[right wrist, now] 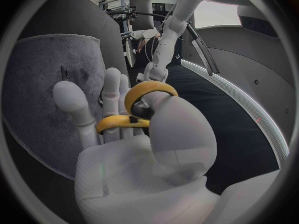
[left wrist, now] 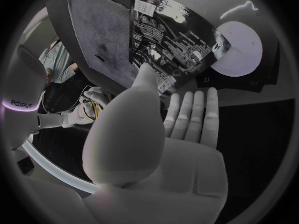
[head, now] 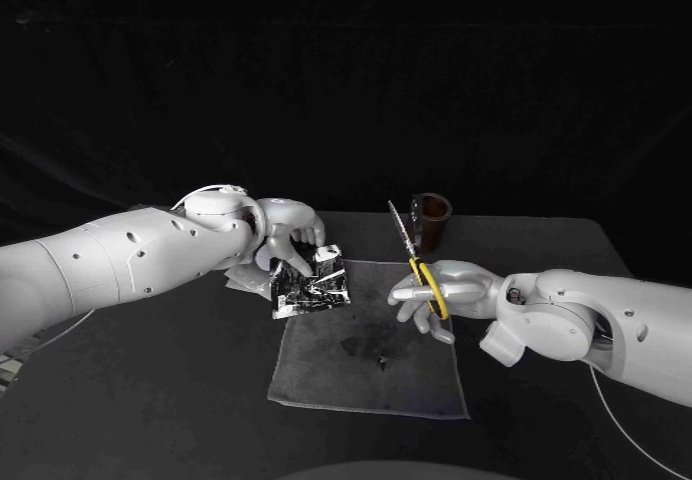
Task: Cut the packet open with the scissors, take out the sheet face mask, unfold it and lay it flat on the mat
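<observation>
Left hand (head: pixel 284 236): holds the packet, fingers curled over its upper edge in the head view.
Left hand, wrist view: the thumb lies against the packet's printed face, with the other fingers straight and side by side at its lower edge. The head view shows the thumb there too.
Packet (head: pixel 310 285): black with light print and crumpled. It hangs tilted from the left hand over the far-left corner of the mat. I cannot tell whether it touches the mat.
Packet, left wrist view (left wrist: pixel 168 50): small print and a barcode-like label show on the face. Whether it is cut open cannot be told.
Right hand (head: pixel 437 295): grips the scissors by their handles, over the mat's right edge.
Right hand, wrist view: the thumb passes through one yellow loop and the fingers through the other. The blades are hidden behind the hand.
Scissors (head: pixel 418 265): yellow handles in the right hand. In the head view the blades point away from the robot and read as one thin line, apparently together. The tip is apart from the packet.
Mat (head: pixel 368 375): grey and flat on the tabletop between the two hands.
Dark marks (head: pixel 381 359): small spots near the mat's middle.
Brown cylinder (head: pixel 430 222): upright beyond the mat's far-right corner, just beside the blades in the head view.
Tabletop (head: pixel 548 250): black, carrying the mat and the cylinder.
</observation>
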